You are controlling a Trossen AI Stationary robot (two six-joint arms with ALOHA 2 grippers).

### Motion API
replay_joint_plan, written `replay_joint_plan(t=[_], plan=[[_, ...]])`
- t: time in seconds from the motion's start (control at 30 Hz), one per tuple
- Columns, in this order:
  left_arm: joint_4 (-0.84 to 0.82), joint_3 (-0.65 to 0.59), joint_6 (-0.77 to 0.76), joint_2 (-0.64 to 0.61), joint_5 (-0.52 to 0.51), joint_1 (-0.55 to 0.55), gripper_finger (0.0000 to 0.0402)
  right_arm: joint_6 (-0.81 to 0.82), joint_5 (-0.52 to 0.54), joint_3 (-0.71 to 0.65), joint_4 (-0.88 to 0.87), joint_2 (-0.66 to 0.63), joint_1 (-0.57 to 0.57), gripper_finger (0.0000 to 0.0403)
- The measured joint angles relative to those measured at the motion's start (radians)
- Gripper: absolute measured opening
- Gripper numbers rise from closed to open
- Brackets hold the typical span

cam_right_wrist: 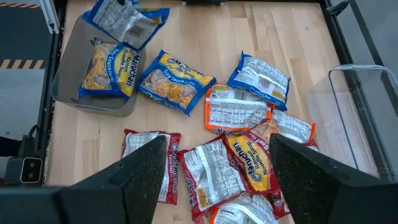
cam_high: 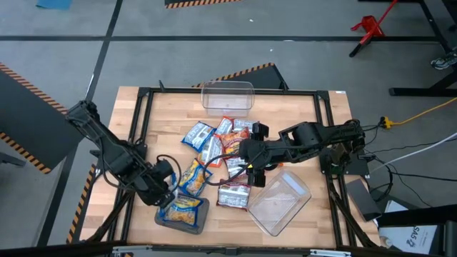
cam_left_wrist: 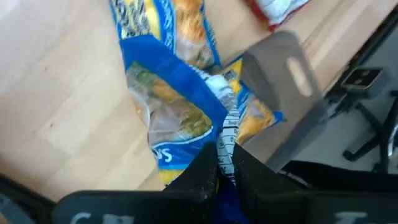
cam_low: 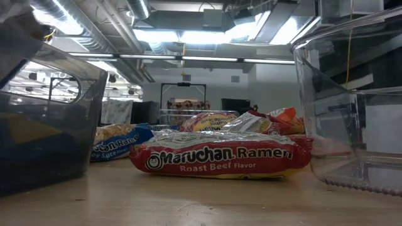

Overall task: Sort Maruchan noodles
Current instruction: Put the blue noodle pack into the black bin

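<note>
Grey concrete floor with hazard-striped mats surrounds a wooden worktop point(cam_high: 300, 118) framed in black rails. At the left, the left claw point(cam_high: 168, 198) hangs over the grey tray point(cam_high: 163, 218) at the worktop's near-left corner, shut on the crimped edge of a blue-and-yellow packet point(cam_left_wrist: 177, 112) that dangles below it. 1 blue-and-yellow packet point(cam_high: 183, 209) already lies in the tray. The pinch is only on the thin seam, so the glossy film could slip free early; if released while the bag hangs off-centre, it may land across the tray's rim or on the wood beside it, next to the soy-sauce packet point(cam_right_wrist: 177, 81) lying just outside the tray.

Toward the middle, the loose pile of Maruchan noodles point(cam_high: 227, 146) sits between the 2 clear tubs, 1 tub point(cam_high: 227, 96) at the far edge and 1 tub point(cam_high: 280, 202) at the near right. Packets there overlap, so a grab could catch 2 at once or drag a neighbour, mixing flavours.

At the right, the right claw point(cam_high: 251, 171) hovers above the red and orange packets with its jaws standing wide and holding nothing. Coming down on slick, overlapping wrappers, its fingers could skate off, or shove the roast beef packet point(cam_low: 220, 161) against the near tub.
</note>
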Motion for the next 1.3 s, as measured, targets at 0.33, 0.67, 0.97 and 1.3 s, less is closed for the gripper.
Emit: replay_joint_plan(t=[0.33,0.67,0.97,1.3], plan=[[-0.003,-0.001,0.027,0.112,0.035,-0.007,0.0011,0.0,-0.009,0.0,-0.012,0.0,0.0,0.0269],[-0.012,0.115,0.028,0.145,-0.137,-0.027,0.0009,0.0,-0.01,0.0,-0.021,0.0,0.0,0.0269],[0.085,0.153,0.082,0.204,-0.312,-0.012,0.0009,0.003,-0.026,0.0,-0.024,0.0,0.0,0.0269],[0.226,0.153,0.031,0.306,-0.308,-0.03,0.001,0.001,-0.032,0.0,-0.036,0.0,0.0,0.0269]])
